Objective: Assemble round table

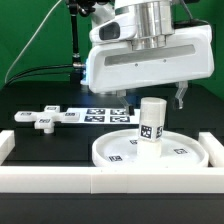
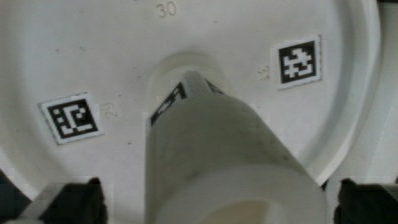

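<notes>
While the short white plastic cylindrical leg [image 1: 152, 122] stands upright mid-disc on the large white rimmed round plastic disc [image 1: 110, 152] near the counter's front edge, the gripper [image 1: 150, 97] hovers above, spread, holding nothing. Risk: an off-centre descent could knock the leg over if it sits loose.
</notes>
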### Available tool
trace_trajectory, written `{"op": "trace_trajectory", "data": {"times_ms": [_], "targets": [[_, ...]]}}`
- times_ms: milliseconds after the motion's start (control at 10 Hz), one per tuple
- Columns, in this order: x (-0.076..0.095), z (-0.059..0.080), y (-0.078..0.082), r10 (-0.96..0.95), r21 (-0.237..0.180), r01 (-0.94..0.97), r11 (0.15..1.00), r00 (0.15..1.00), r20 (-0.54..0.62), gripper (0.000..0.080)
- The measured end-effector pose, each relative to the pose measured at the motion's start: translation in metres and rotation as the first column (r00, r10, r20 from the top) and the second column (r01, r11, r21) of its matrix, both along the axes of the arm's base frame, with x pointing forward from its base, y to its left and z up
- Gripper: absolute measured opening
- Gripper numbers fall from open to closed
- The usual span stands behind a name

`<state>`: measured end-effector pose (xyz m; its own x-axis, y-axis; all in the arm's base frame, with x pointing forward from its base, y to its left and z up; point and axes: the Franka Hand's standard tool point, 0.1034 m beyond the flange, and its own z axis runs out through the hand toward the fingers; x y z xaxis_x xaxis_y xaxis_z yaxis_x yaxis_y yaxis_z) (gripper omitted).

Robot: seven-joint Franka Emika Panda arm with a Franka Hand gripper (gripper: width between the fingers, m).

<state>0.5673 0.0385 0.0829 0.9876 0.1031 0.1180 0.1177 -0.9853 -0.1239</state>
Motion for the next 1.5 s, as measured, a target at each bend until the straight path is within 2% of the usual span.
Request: {"op": "trace_trajectory", "data": {"times_ms": [300, 400, 700, 1100, 1500], "targets": [[0.0003, 0.0001, 0.0, 0.195, -0.027, -0.194, 0.981, 0.98, 0.025, 0.0649], [0.0019, 0.0012, 0.004, 0.282, -0.064, -0.28, 0.958, 0.959, 0.035, 0.0649], [-0.0002, -0.0002, 0.0082, 0.535, -0.127, -0.528, 0.84, 0.844, 0.031, 0.0649], [0.0025, 0.0026, 0.0081, 0.781, -0.175, -0.768, 0.616, 0.625, 0.005, 0.0649], [0.0022, 0.0019, 0.0084, 0.939, -0.222, -0.92, 0.323, 0.341, -0.044, 0.0649]]}}
